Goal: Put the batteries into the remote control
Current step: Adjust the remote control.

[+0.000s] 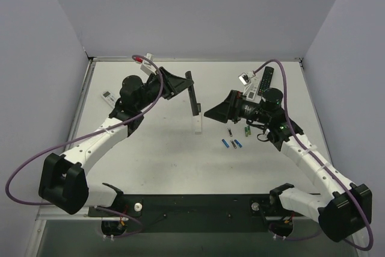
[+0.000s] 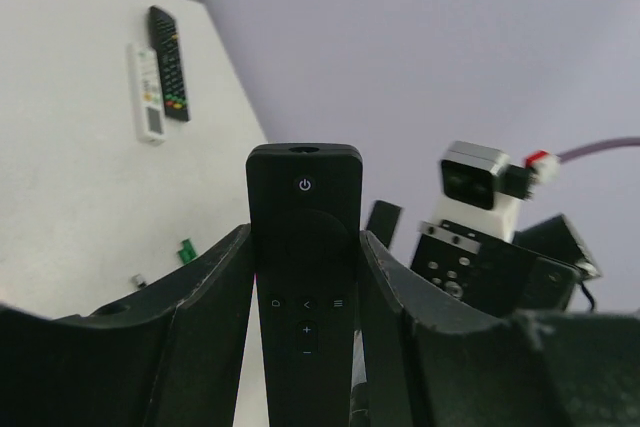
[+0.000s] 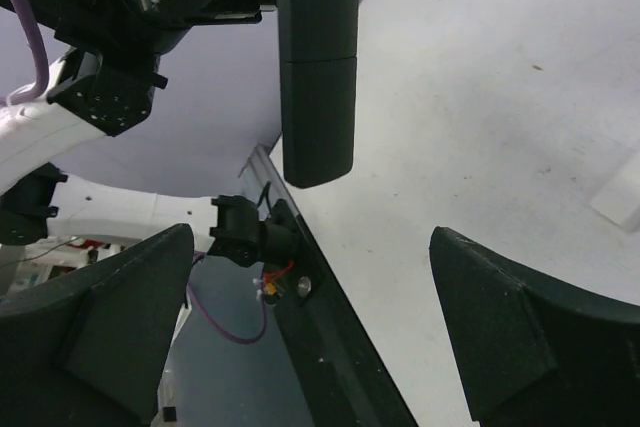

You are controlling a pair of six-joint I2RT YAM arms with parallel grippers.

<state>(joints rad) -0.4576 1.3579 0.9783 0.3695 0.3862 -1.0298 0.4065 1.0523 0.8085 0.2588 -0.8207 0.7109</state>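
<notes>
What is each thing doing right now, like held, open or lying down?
slim black remote: held in the air.
left end effector: shut on the slim black remote.
right end effector: open, empty.
batteries: lying loose on the table.
long black remote: lying flat, untouched.
white remote beside it: lying flat.
</notes>
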